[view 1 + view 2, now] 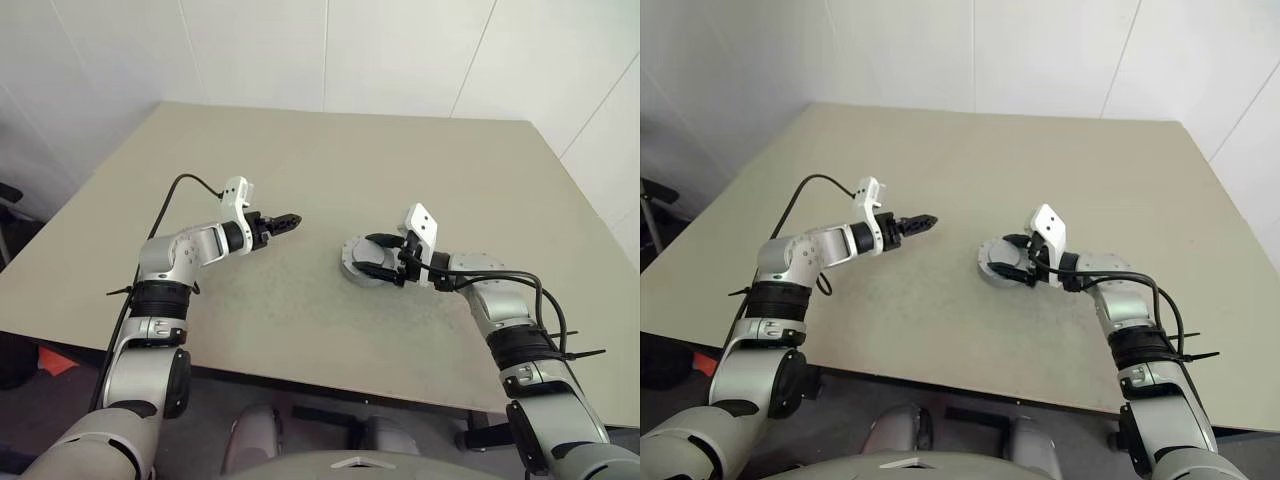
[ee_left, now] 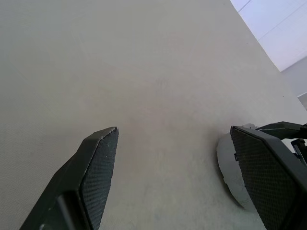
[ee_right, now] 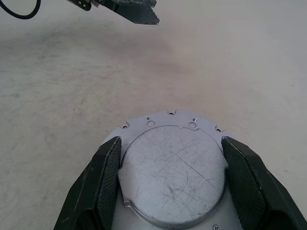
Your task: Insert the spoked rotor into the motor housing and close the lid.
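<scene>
**Right hand around the closed housing, left hand standing off**

On the tabletop (image 1: 330,170) we see one round metal assembly, the motor housing (image 1: 358,262), sitting just in front of the right hand (image 1: 377,258). In the right wrist view a flat, scratched grey disc covers its top; we take this to be the lid (image 3: 172,172), already seated, with a notched flange showing around its far edge. We cannot see the spoked rotor, and we judge it is probably inside, under the lid, though nothing here proves it.

The right hand's two fingers (image 3: 98,187) flank the housing on either side. The pads press on the rim, so we call it grasping the housing rather than spread wide around it. The left hand (image 1: 285,221) hovers well apart from the housing, released and empty, its fingers (image 2: 96,167) spread over bare tabletop.

If the step in hand is seating or checking the lid, we would keep the right hand centred on the housing so that both pads stay on the rim together and the housing does not skid sideways. We would press straight down, not at a tilt, and confirm that the lid lies flush all round. We would bring the left hand in only if the housing needs steadying.
</scene>
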{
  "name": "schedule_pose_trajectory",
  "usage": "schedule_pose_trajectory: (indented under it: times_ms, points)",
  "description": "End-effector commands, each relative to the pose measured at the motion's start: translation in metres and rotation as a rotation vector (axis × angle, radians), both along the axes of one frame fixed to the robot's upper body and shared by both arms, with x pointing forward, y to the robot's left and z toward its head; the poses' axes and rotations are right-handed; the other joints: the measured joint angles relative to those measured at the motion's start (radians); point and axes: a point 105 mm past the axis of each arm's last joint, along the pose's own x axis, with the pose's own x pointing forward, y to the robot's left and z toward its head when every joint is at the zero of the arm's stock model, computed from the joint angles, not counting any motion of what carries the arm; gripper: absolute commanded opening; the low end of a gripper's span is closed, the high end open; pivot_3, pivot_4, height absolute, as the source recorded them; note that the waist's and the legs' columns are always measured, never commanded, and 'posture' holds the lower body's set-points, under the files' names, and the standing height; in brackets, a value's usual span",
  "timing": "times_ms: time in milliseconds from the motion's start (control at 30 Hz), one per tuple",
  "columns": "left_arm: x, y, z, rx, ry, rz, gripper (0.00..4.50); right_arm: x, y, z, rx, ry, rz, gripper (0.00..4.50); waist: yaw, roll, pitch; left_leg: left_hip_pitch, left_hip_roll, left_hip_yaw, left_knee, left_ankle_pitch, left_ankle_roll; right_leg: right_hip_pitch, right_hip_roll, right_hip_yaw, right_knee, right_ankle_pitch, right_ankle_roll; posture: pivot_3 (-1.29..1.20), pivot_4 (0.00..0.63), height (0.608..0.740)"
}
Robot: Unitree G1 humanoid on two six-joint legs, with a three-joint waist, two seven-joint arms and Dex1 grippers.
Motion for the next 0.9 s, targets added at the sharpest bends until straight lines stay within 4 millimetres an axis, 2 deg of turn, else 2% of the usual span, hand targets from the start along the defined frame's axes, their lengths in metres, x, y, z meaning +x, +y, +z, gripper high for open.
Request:
schedule_pose_trajectory:
  times_ms: [33,367,900]
  points:
    - [0.001,0.003,0.014,-0.006,-0.053,0.006,3.95,0.0,-0.004,0.005,-0.005,-0.012,0.01,3.22,0.0,0.0,0.0,0.0,0.0,0.0,0.0,0.001,-0.001,0.0,0.0,0.0,0.0,0.0,0.0,0.0,0.0,0.74]
    - [0.001,0.001,0.012,-0.007,-0.05,0.003,3.95,0.006,0.005,0.001,-0.01,-0.016,-0.012,3.22,0.0,0.0,0.0,0.001,0.001,-0.001,0.0,0.002,-0.002,0.001,0.0,-0.002,0.001,0.0,0.001,0.0,0.0,0.74]
    - [-0.001,0.003,0.011,-0.008,-0.045,0.009,3.95,0.01,0.002,-0.011,-0.095,-0.003,-0.032,3.22,-0.001,0.0,0.0,0.007,0.003,-0.001,0.0,0.005,-0.007,0.005,0.0,-0.004,0.0,0.0,0.001,0.0,0.0,0.74]
